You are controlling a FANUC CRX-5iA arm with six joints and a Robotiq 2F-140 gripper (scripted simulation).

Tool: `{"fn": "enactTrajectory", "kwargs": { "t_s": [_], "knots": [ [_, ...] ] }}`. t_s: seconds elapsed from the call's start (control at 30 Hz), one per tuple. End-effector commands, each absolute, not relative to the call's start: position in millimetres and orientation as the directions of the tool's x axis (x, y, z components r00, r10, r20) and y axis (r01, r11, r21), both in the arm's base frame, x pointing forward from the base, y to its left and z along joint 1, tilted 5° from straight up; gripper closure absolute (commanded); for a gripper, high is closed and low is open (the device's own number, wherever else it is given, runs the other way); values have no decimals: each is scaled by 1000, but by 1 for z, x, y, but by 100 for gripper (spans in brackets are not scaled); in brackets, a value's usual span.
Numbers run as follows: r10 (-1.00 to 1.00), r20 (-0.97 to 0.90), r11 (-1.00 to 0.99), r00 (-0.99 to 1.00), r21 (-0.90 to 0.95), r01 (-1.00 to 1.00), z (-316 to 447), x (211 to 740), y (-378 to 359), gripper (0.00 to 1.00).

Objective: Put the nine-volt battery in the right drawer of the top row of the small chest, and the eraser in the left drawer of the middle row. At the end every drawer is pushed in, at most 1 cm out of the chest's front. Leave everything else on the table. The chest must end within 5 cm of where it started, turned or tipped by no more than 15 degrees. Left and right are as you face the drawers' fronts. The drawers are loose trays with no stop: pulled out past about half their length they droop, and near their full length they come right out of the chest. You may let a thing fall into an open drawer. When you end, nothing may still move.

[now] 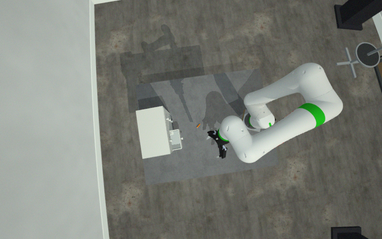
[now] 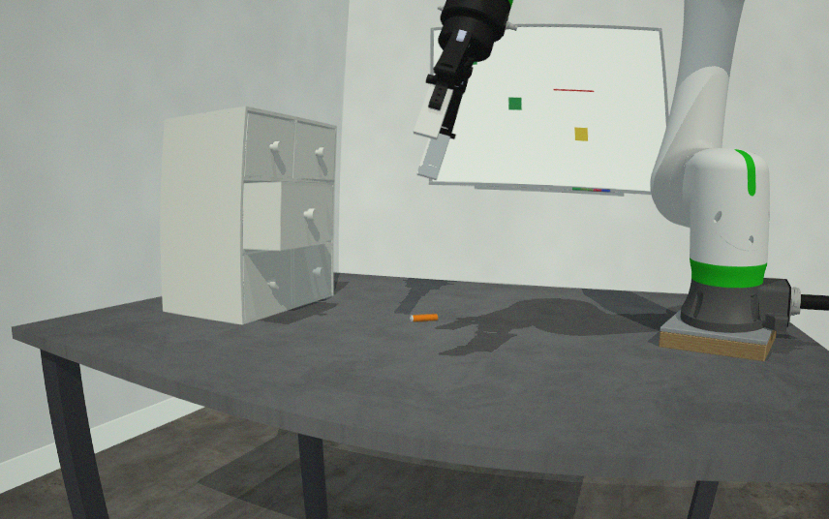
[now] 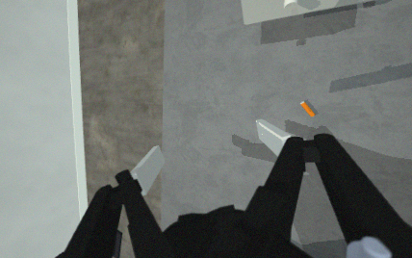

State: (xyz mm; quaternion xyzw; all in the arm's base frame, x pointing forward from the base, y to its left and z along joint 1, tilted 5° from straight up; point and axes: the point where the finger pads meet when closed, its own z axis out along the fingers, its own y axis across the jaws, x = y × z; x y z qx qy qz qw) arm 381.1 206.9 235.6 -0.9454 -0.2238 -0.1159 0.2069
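The white chest (image 1: 153, 132) (image 2: 201, 213) stands upright. Its middle-row left drawer (image 1: 180, 143) (image 2: 293, 228) (image 3: 270, 13) is pulled partway out. The top right drawer (image 2: 303, 165) looks shut, as does the top left drawer (image 2: 260, 159). The middle right drawer is hidden behind the open one in the exterior view. I cannot make out the eraser or the nine-volt battery; part of the open drawer's inside is covered from above. My gripper (image 1: 213, 147) (image 2: 430, 151) (image 3: 208, 141) is open and empty, high above the table in front of the chest, tilted toward it.
A small orange cylinder (image 1: 198, 125) (image 2: 423, 318) (image 3: 308, 109) with a pale end lies on the grey table (image 1: 185, 171) (image 2: 367, 379) (image 3: 212, 72) in front of the chest. The arm's base (image 2: 727, 305) stands at the table's other end. A wall rises behind the chest.
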Motion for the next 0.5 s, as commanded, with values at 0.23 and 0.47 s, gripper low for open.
{"fn": "enactTrajectory", "kwargs": {
  "t_s": [0.23,0.47],
  "knots": [
    [197,745,-670,637,-372,642,239,433,290,0],
    [59,869,-777,491,-269,570,232,473,243,0]
  ]
}}
